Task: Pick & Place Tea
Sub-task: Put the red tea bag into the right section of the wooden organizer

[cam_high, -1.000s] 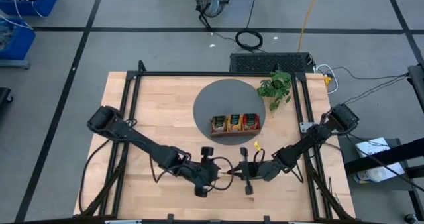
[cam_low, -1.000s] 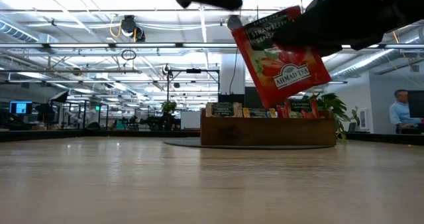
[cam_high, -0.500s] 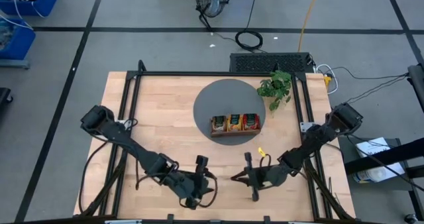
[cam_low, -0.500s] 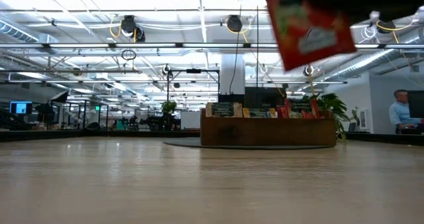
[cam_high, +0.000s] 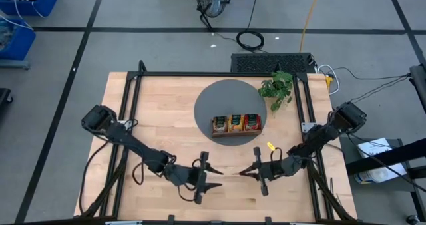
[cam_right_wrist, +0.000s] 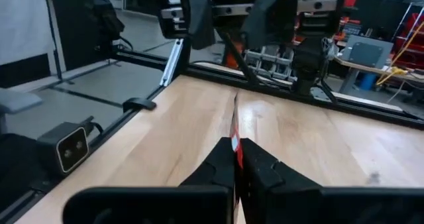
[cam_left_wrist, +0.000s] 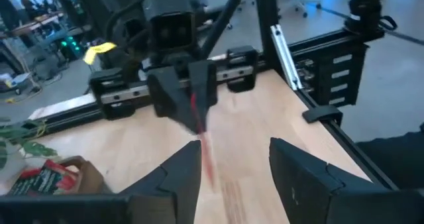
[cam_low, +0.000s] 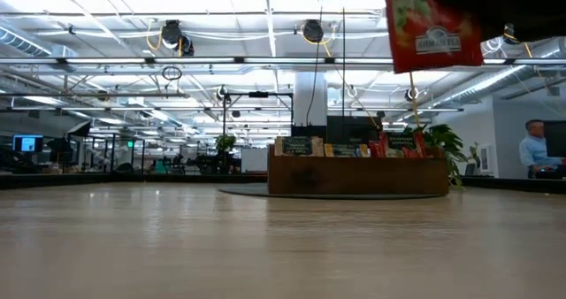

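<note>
- Since a second ago the two arms have drawn apart: then the left gripper [cam_high: 214, 176] and the right gripper [cam_high: 245, 173] met over the front of the surface [cam_high: 166, 125], and now a clear gap lies between them, with the red sachet [cam_low: 433, 29] gone along with the right one.
- Nearest the front edge, the left gripper hangs over bare wood, its fingers [cam_left_wrist: 177, 174] spread apart with nothing between them.
- Just to its right, facing it, the right gripper has its fingers [cam_right_wrist: 262, 168] pressed together on the red sachet, which stands on edge between them in the right wrist view.
- From the low view that sachet hangs high above the surface, upright, showing a strawberry picture and a white label; its top edge is cut off by the frame.
- Farther back, near the middle of the surface, a dark round mat [cam_high: 219, 98] carries the wooden tray [cam_high: 236, 124] at its front edge.
- More tea sachets [cam_high: 235, 122] stand in the tray's three compartments: dark ones at the left, orange in the middle, red at the right.
- Beyond the tray, toward the back right corner, a small green plant [cam_high: 277, 86] stands beside the mat.
- Farthest off, in the low view, a person [cam_low: 535, 149] shows in the room behind the surface, at the right edge.
</note>
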Robot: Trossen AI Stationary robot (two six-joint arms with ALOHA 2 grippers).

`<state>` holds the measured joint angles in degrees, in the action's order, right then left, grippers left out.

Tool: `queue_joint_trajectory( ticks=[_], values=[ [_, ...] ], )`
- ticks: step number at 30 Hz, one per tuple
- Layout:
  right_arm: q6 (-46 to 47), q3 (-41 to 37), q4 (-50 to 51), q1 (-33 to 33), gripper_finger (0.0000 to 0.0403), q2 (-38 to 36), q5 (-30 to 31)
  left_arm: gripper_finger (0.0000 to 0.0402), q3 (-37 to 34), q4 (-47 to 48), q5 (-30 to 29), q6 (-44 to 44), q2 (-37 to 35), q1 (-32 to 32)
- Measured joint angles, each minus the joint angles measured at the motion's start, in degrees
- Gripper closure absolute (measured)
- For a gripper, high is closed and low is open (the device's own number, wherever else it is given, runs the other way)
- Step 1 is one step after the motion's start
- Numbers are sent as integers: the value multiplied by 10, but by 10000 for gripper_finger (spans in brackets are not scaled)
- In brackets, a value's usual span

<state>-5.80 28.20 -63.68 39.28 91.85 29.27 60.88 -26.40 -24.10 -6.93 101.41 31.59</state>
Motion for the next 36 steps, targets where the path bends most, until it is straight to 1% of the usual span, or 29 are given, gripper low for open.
queue_joint_trajectory(
  ticks=[2, 6, 7, 10, 12, 16, 18, 21, 29, 36],
  values=[
    [-1, 0, -6, 0, 403, 0, -12, 220, -3, -2, 0, 19, 0, -7],
    [-4, 0, -16, 1, 403, 0, -14, 220, -3, -6, 3, 69, 7, -26],
    [-7, 0, -16, 1, 403, 0, -16, 219, -3, -5, 10, 78, 8, -32],
    [-8, 1, -17, -1, 403, 0, -24, 218, -3, -28, 59, 96, 21, -45],
    [-8, 1, -17, -6, 403, 0, -25, 219, -3, -54, 84, 104, 35, -51],
    [-8, 1, -17, -7, 403, 0, -21, 227, -3, -86, 91, 109, 60, -65],
    [-8, 1, -16, -6, 403, 0, -9, 231, -3, -97, 94, 114, 68, -71],
    [-4, 1, -9, -7, 403, 0, 8, 239, -3, -112, 126, 117, 70, -76],
    [1, 1, -6, -7, 403, 0, 8, 269, -3, -108, 119, 127, 70, -81],
    [2, 1, -6, -7, 403, 1, 8, 317, -3, -94, 121, 146, 70, -92]
  ],
)
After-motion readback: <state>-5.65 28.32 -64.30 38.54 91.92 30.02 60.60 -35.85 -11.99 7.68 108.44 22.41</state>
